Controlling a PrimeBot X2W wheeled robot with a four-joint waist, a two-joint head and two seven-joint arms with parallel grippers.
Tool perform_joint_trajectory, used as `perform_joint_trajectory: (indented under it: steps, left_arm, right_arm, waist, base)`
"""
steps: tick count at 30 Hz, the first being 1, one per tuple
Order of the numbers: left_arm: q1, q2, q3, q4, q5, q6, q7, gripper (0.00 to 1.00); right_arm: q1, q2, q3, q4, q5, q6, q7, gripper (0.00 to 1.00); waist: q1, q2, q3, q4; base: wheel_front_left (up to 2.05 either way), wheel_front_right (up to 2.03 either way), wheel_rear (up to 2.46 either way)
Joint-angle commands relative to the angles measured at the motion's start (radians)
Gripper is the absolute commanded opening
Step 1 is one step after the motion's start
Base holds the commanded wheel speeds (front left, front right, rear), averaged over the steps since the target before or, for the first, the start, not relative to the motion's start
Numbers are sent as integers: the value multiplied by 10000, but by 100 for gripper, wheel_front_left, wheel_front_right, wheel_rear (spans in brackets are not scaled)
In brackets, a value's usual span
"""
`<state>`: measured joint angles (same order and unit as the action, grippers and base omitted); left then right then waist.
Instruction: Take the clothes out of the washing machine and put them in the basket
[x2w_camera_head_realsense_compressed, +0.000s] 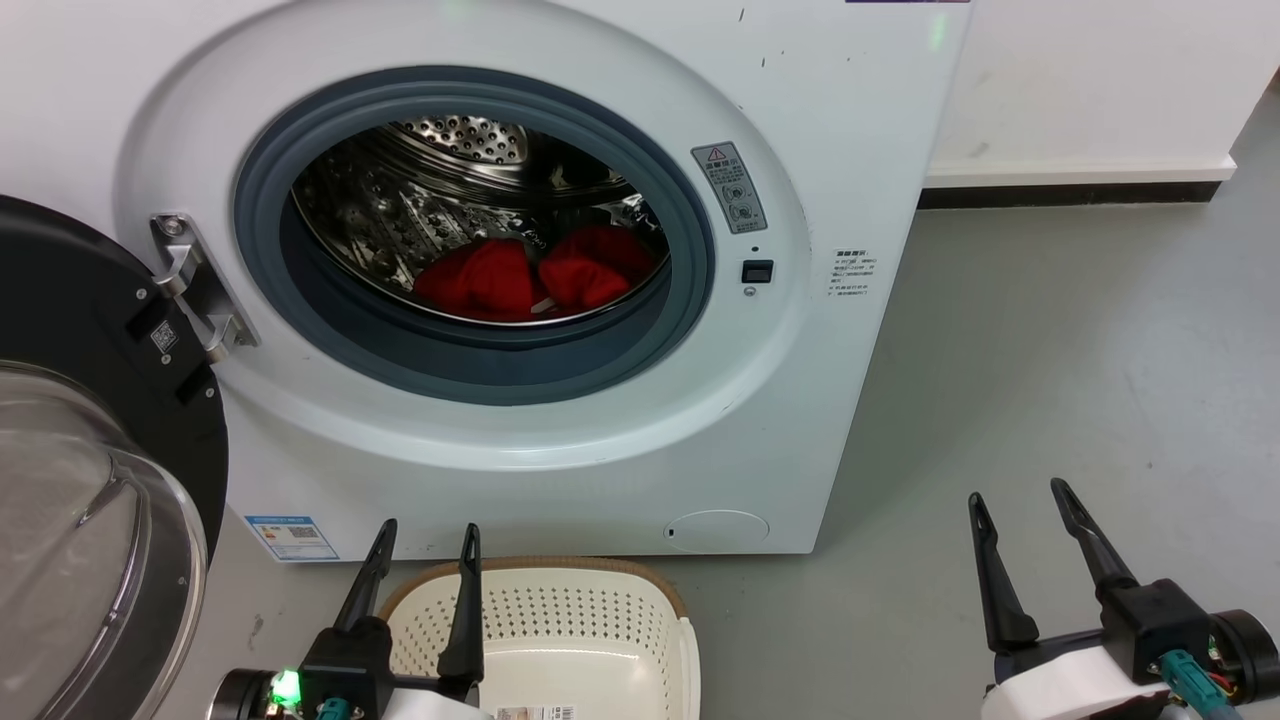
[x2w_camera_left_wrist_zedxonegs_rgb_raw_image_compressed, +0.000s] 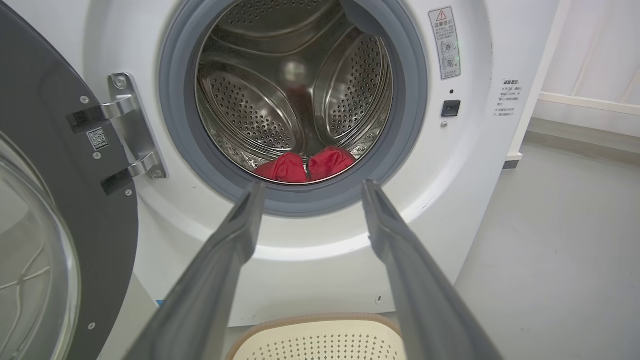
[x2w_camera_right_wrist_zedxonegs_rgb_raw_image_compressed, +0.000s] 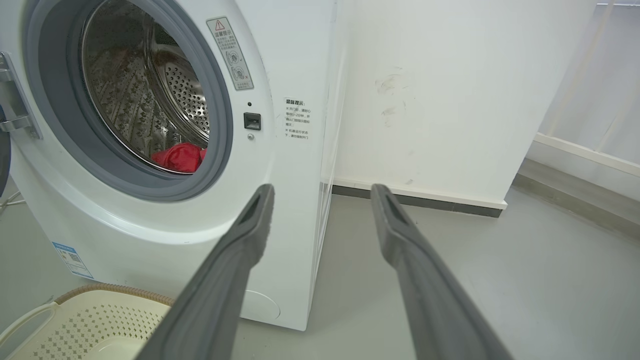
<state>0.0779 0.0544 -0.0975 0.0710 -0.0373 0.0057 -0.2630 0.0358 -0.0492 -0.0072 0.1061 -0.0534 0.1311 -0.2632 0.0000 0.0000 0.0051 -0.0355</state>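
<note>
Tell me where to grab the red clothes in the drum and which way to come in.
Pinch the bulging top of either mound of the clothes, low in the drum. Enter straight through the grey-rimmed porthole, over its lower lip, then dip down; the open left tool faces it squarely.

— How is the left gripper (x2w_camera_head_realsense_compressed: 430, 528)?
— Low at the left, its two dark fingers (x2w_camera_head_realsense_compressed: 465, 600) apart, pointing up, holding nothing.
— And the right gripper (x2w_camera_head_realsense_compressed: 1017, 492)?
— Low at the right, fingers spread too, empty, on a pale wrist (x2w_camera_head_realsense_compressed: 1050, 692).
</note>
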Motion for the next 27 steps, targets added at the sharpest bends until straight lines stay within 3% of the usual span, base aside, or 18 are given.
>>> perform_joint_trajectory:
  steps: [1, 14, 18, 23, 27]
  left_arm:
    - [17, -13, -9, 58, 68, -31, -28, 100]
    - [-20, -37, 160, 62, 87, -93, -28, 100]
    - [26, 104, 94, 285, 272, -291, -28, 100]
    - [-823, 421, 118, 773, 229, -679, -28, 100]
    - [-2112, 990, 317, 1232, 127, -955, -28, 100]
  right_arm:
    - [-63, -19, 18, 47, 6, -7, -25, 100]
    - [-157, -19, 53, 89, 130, -7, -25, 100]
    - [-263, -18, 98, 112, 246, -7, -25, 100]
    - [-681, -18, 69, -94, 428, -7, -25, 100]
    - [-1172, -15, -22, -263, 646, -7, -25, 100]
  waist:
    - [0, 0, -4, -9]
    - [0, 0, 48, -88]
    - [0, 0, 260, -329]
    - [0, 0, 1371, -794]
    - [0, 0, 2787, -1208]
  base:
    - [0, 0, 0]
    - [0, 0, 0]
    - [0, 0, 0]
    - [0, 0, 0]
    - [0, 0, 0]
